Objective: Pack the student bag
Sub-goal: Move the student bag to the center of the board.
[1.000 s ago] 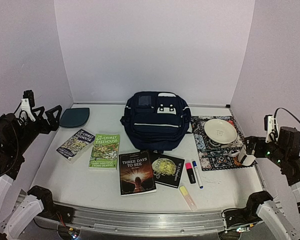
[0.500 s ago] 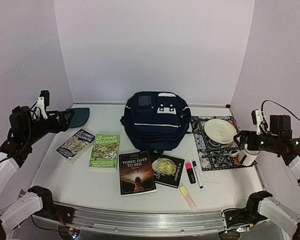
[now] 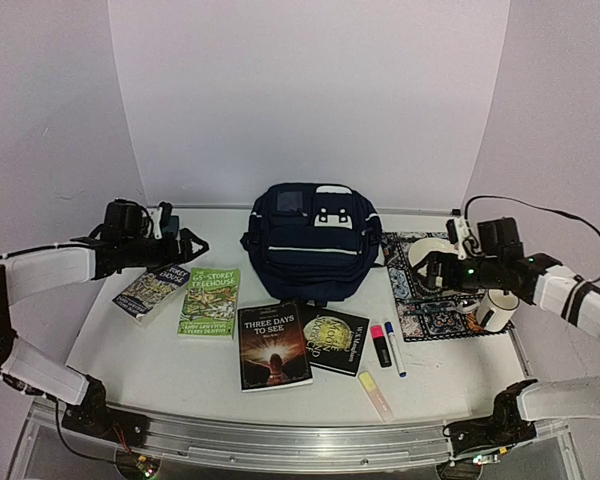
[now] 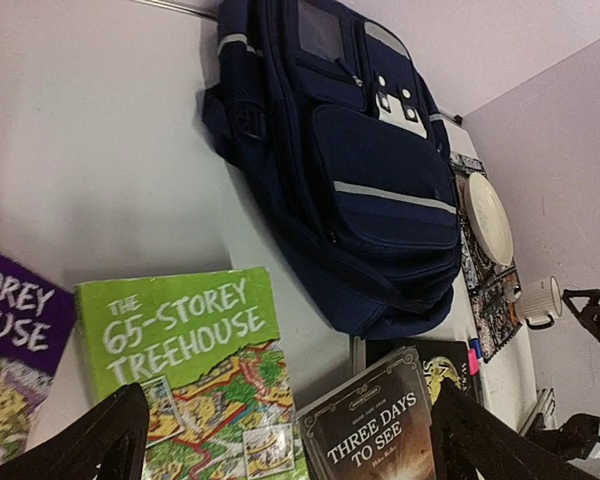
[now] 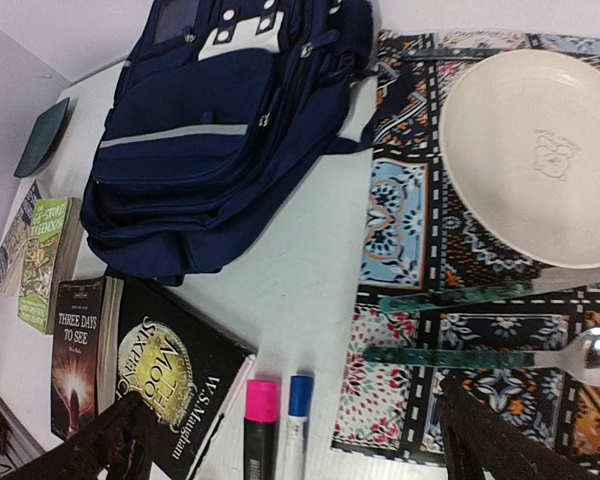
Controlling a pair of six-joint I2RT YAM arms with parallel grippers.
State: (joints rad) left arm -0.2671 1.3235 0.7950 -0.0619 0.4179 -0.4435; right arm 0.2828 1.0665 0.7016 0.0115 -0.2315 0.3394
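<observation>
The student bag [image 3: 310, 245] is lying flat between my claws, right of my left claw [image 3: 187, 244] and left of my right claw [image 3: 432, 272]. Both claws are hanging spread and empty. The bag's zips are looking closed, so I am risking a slipped zip pull, or dragging the limp bag onto the Three Days to See book [image 3: 273, 345]. My right claw is also hovering near the plate [image 3: 441, 262] and could knock it.

Four books lie in a row: a purple Treehouse book [image 3: 152, 290], the green 65-Storey Treehouse [image 3: 209, 301], Three Days to See [image 3: 272, 346] and The Moon and Sixpence [image 3: 335, 338]. A pink highlighter [image 3: 380, 345], blue marker [image 3: 394, 347] and yellow highlighter [image 3: 375, 394] lie just beside them. A cream plate [image 5: 540, 150] and spoon [image 5: 540, 352] rest on a patterned placemat [image 5: 405, 210], with a white mug [image 3: 496, 310] at its edge
</observation>
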